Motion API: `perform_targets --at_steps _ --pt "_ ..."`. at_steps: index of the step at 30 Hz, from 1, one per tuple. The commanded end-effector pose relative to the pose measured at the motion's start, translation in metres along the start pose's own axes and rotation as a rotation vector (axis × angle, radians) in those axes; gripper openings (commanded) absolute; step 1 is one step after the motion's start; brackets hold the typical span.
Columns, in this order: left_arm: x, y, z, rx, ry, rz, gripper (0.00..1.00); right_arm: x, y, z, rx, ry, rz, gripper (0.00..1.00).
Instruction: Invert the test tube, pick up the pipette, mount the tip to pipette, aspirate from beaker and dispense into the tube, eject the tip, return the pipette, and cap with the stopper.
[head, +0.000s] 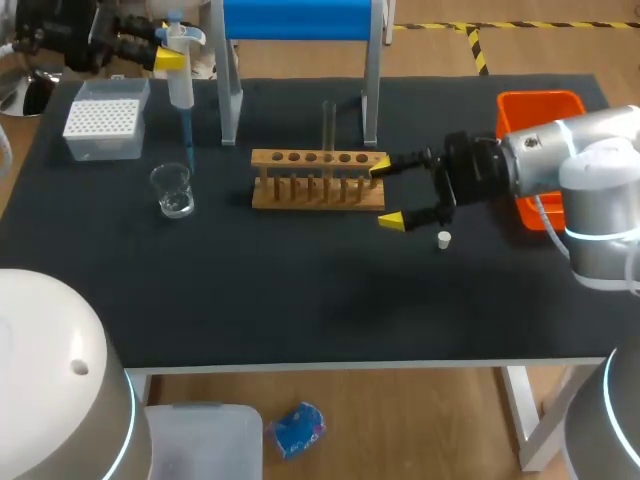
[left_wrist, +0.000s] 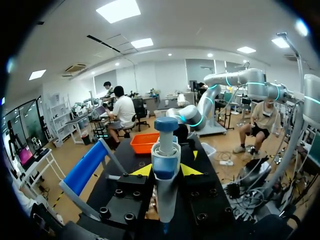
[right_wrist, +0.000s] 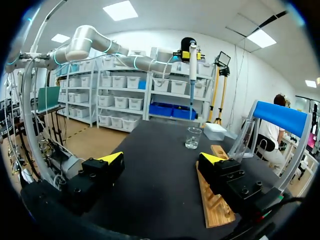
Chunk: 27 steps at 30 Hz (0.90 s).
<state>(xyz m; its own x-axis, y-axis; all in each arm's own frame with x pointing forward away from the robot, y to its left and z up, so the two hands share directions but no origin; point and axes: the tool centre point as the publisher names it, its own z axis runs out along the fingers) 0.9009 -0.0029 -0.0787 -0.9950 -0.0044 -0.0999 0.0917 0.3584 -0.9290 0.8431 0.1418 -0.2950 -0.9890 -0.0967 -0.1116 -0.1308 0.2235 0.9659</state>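
Left claw (left_wrist: 165, 170) closed on the white-and-blue plastic pipette (head: 180, 85), held upright so its blue tip hangs above the clear glass beaker (head: 172, 190) near the left edge of the black tabletop (head: 300, 300), probably ready to aspirate. Right claw (head: 386, 193) open, fingers wide apart at the right end of the wooden rack (head: 318, 180), near whose middle the clear glass test tube (head: 328, 125) stands upright awaiting liquid. Small white stopper (head: 444, 239) lies near that claw; white tip box (head: 103, 120) at the far left corner, orange bin (head: 540, 110) by the right edge
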Motion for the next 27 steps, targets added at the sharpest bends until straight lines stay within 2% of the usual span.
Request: perform_targets --at_steps 1,11,13,15,19,25,27 --pt "0.002 0.0 -0.001 0.0 -0.003 0.001 0.0 0.0 0.0 -0.001 0.002 0.002 0.0 1.0" --pt "0.002 0.0 -0.001 0.0 -0.003 0.001 0.0 0.0 0.0 -0.001 0.002 0.002 0.0 1.0" --pt "0.002 0.0 -0.001 0.0 -0.003 0.001 0.0 0.0 0.018 0.007 0.011 0.001 0.001 1.0" --pt "0.002 0.0 -0.001 0.0 -0.003 0.001 0.0 0.0 0.034 0.017 0.065 -0.029 -0.031 1.0" --pt "0.002 0.0 -0.001 0.0 -0.003 0.001 0.0 -0.001 0.056 0.046 0.088 -0.038 -0.017 1.0" --pt "0.002 0.0 -0.001 0.0 -0.003 0.001 0.0 -0.016 0.055 0.102 0.184 -0.077 0.031 1.0" --pt "0.002 0.0 -0.001 0.0 -0.003 0.001 0.0 -0.019 0.053 0.117 0.192 -0.083 0.047 1.0"
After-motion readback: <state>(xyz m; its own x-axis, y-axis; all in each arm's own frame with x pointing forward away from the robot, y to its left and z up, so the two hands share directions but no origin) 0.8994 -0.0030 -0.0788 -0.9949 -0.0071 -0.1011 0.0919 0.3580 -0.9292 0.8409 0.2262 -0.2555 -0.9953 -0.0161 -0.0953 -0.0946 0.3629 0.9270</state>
